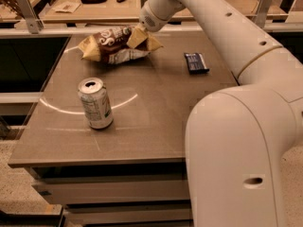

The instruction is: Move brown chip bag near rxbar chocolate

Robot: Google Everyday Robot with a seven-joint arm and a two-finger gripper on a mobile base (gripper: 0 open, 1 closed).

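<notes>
The brown chip bag (110,44), dark brown with tan-yellow ends, is at the far side of the table, tilted, its right end raised. My gripper (138,38) comes in from above right and is shut on the bag's right end. The rxbar chocolate (196,62), a small flat navy bar, lies on the table to the right of the bag, a short gap away from the gripper.
A silver drink can (95,103) stands upright at the front left of the grey table (151,126). My white arm (236,141) fills the right foreground. A wooden counter (94,8) with small items runs behind the table.
</notes>
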